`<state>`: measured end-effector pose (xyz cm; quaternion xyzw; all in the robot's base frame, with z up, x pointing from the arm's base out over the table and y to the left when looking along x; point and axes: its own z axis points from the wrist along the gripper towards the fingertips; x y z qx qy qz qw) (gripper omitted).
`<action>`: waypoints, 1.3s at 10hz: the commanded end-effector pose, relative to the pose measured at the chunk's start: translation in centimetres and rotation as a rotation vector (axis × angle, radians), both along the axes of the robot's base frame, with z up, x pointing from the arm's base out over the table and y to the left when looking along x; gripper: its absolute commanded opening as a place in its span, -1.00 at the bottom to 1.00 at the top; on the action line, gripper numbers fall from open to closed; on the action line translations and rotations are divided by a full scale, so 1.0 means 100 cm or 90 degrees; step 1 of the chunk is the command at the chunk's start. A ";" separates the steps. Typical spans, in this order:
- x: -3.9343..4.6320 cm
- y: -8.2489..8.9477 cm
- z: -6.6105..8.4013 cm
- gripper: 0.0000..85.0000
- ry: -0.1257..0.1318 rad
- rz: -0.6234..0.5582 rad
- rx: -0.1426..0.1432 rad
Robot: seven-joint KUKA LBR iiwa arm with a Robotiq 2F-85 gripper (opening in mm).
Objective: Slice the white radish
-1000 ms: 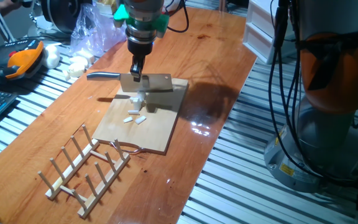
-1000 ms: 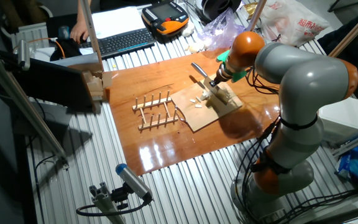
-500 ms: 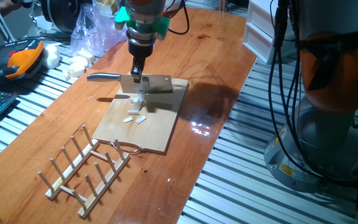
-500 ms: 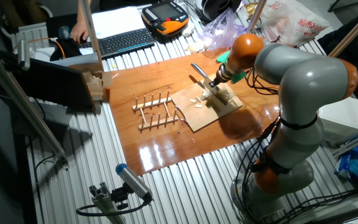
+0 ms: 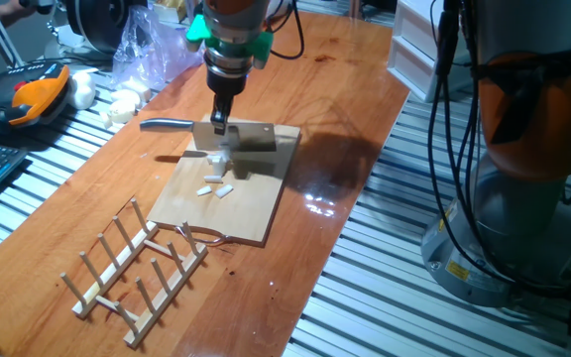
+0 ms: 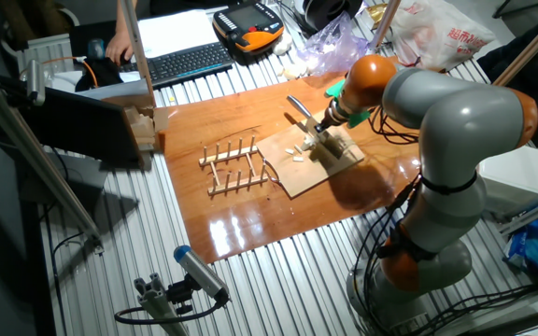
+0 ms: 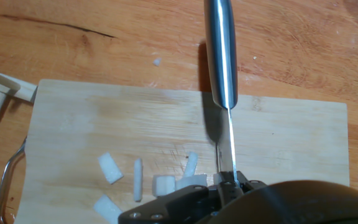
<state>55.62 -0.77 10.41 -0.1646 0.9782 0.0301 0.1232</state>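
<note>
Gripping knife (image 7: 221, 56), blade edge-on, radish (image 7: 163, 185) partly hidden

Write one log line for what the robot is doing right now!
tool: shut on knife | knife: over board | radish: partly sliced, bits on board | step: slicing

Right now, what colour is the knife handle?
Shiny silver metal, the knife handle shows best in the hand view, running from the gripper.

The white radish (image 7: 165, 183) lies in small cut white bits.
</note>
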 end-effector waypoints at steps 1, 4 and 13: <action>0.0002 0.000 -0.004 -1.00 -0.002 0.001 0.000; 0.0014 0.001 -0.015 -1.00 -0.014 0.001 0.007; 0.0096 0.007 0.025 -1.00 0.019 -0.009 -0.006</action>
